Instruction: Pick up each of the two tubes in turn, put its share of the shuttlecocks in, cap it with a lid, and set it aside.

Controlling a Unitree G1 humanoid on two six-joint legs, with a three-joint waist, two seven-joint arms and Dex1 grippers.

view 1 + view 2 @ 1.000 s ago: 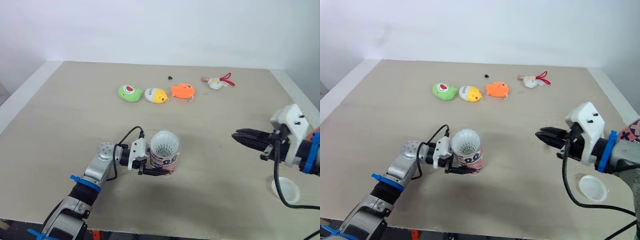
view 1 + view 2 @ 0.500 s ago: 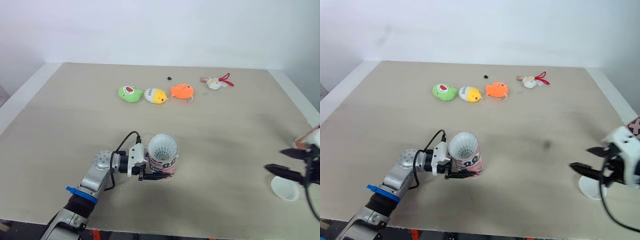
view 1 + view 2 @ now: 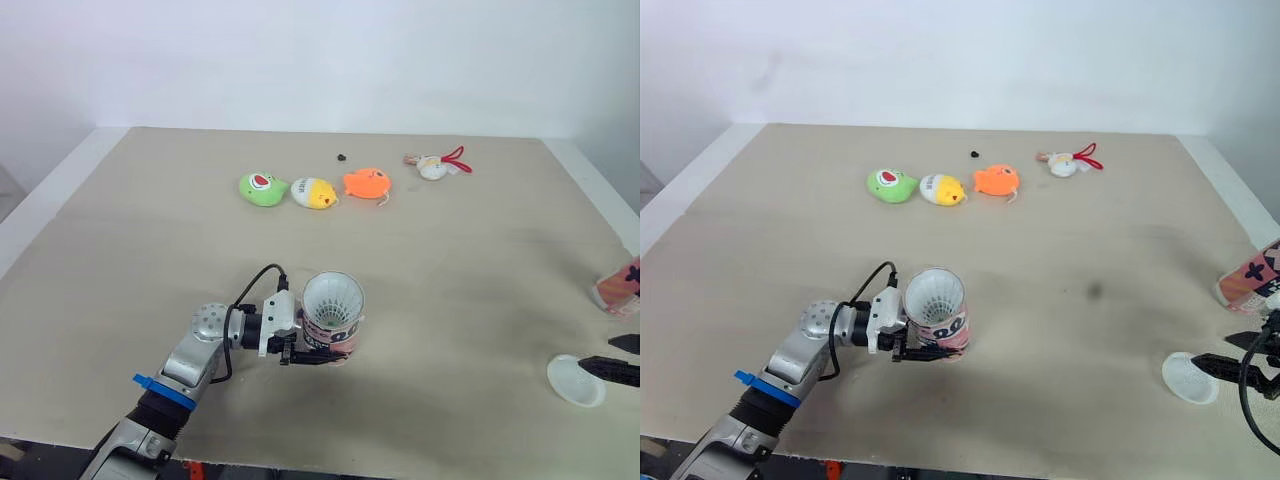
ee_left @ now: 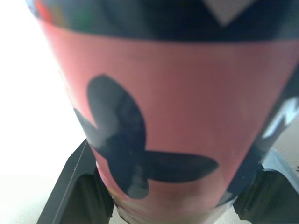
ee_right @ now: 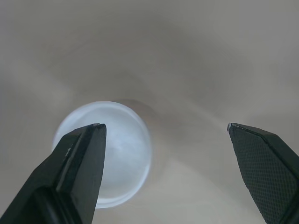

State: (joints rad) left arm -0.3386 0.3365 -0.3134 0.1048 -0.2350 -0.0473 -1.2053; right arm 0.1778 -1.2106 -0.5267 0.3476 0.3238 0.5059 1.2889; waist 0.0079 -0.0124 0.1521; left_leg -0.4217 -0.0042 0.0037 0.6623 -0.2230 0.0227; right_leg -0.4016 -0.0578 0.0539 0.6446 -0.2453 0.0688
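Pink tube (image 3: 331,322) stood upright on the surface (image 3: 480,260), gripped low by the left fingers (image 4: 79,186), probably to steady it for capping. Right fingers (image 5: 79,163) hung spread wide above the white lid (image 5: 110,149) near the right edge, seemingly lined up to take it.

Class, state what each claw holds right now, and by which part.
The left claw grips the pink tube low on its side wall. The right claw, open near the white lid, holds nothing.
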